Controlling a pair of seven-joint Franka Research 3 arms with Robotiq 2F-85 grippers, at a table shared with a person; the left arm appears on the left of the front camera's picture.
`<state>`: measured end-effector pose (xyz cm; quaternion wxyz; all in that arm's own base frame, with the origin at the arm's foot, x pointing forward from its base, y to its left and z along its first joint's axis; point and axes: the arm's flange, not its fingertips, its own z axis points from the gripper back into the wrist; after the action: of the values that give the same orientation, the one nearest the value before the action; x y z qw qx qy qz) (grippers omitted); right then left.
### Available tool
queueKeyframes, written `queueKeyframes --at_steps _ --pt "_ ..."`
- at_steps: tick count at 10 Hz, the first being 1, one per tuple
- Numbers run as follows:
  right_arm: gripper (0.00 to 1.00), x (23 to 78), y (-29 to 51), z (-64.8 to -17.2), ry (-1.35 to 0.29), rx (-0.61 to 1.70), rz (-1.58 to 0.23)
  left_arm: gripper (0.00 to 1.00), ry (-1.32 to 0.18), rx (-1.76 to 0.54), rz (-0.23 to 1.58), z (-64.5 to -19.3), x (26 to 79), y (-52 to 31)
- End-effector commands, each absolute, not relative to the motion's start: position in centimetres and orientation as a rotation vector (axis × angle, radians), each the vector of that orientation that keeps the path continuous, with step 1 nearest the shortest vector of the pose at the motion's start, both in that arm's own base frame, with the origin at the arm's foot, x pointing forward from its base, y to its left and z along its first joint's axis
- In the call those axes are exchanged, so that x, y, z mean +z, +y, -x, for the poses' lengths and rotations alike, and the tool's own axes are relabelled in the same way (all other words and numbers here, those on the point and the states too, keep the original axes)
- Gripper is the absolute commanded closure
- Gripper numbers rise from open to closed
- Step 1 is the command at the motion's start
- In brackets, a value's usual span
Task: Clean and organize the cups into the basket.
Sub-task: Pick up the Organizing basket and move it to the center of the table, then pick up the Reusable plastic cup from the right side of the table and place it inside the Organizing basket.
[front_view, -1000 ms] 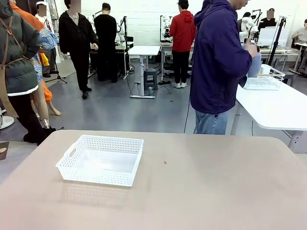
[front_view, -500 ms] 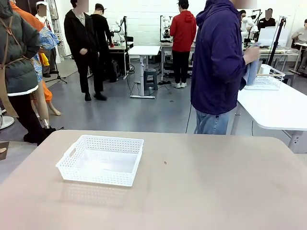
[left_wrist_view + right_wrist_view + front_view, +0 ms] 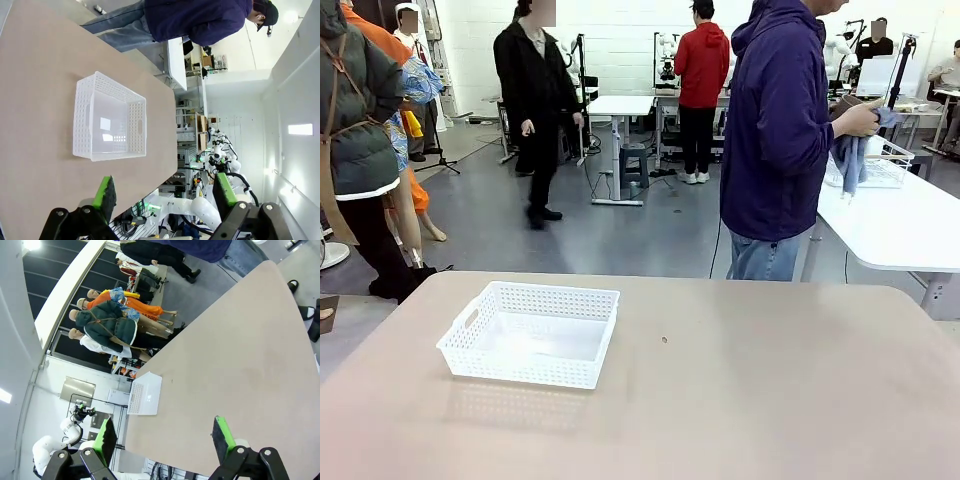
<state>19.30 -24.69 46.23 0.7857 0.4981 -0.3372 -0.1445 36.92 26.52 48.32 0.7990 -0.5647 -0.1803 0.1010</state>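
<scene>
I have both grippers released and holding nothing. In the left wrist view the left gripper (image 3: 165, 192) stands with its jaws spread wide, the green pads (image 3: 106, 192) far apart and touching nothing, hanging above the tan table (image 3: 40, 75). The right gripper (image 3: 165, 435) is the same in its own wrist view, spread wide with only air between the jaws, over the right part of the table.

I count one basket (image 3: 520, 367), white and lattice-walled, on the left half of the table (image 3: 770, 400), about midway between the near and far edges. It sits flat with its mouth up, and its white floor shows whole from rim to rim. It looks only a little longer than it is deep. As far as I can tell its long axis runs left to right, set a little askew to the table's near edge. A handle slot (image 3: 470, 318) shows in its left end wall. The left wrist view looks down on the same basket (image 3: 135, 127), and the right wrist view shows it small and far off (image 3: 145, 399).

There is one dark speck (image 3: 664, 340) on the table just right of the basket. One person in a purple hooded jacket (image 3: 775, 130) stands beyond the far edge at a second, white table (image 3: 900, 230). One hand (image 3: 860, 120) grips a grey-blue cloth (image 3: 850, 160) beside a single wire basket (image 3: 885, 170). I cannot tell what else that hand holds
</scene>
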Motion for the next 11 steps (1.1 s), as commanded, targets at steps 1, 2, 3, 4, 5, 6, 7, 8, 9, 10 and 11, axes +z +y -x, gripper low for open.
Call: queueKeyframes --at_steps 1,2,3,4,5,6,7,8,9,10,11 --pt "0.0 46.33 -24.87 -19.5 -0.748 -0.303 -1.072 0.0 -0.386 0.21 1.215 -36.95 48.59 26.73" --pt "0.0 46.33 -24.87 -19.5 -0.748 -0.303 -1.072 0.0 -0.386 0.21 1.215 -36.95 48.59 26.73" --pt "0.0 46.33 -24.87 -19.5 -0.748 -0.303 -1.072 0.0 -0.386 0.21 1.215 -36.95 48.59 26.73" --pt "0.0 46.33 -24.87 -19.5 -0.748 -0.303 -1.072 0.0 -0.386 0.21 1.215 -36.95 48.59 26.73" --pt "0.0 46.33 -24.87 -19.5 -0.748 -0.303 -1.072 0.0 -0.386 0.21 1.215 -36.95 48.59 26.73" --pt "0.0 46.33 -24.87 -19.5 -0.748 -0.303 -1.072 0.0 -0.386 0.21 1.215 -36.95 48.59 26.73" --pt "0.0 46.33 -24.87 -19.5 -0.748 -0.303 -1.072 0.0 -0.386 0.21 1.215 -36.95 48.59 26.73" --pt "0.0 46.33 -24.87 -19.5 -0.748 -0.303 -1.072 0.0 -0.386 0.21 1.215 -36.95 48.59 26.73" --pt "0.0 46.33 -24.87 -19.5 -0.748 -0.303 -1.072 0.0 -0.386 0.21 1.215 -36.95 48.59 26.73" --pt "0.0 46.33 -24.87 -19.5 -0.748 -0.303 -1.072 0.0 -0.386 0.21 1.215 -36.95 48.59 26.73" --pt "0.0 46.33 -24.87 -19.5 -0.748 -0.303 -1.072 0.0 -0.386 0.21 1.215 -36.95 48.59 26.73"
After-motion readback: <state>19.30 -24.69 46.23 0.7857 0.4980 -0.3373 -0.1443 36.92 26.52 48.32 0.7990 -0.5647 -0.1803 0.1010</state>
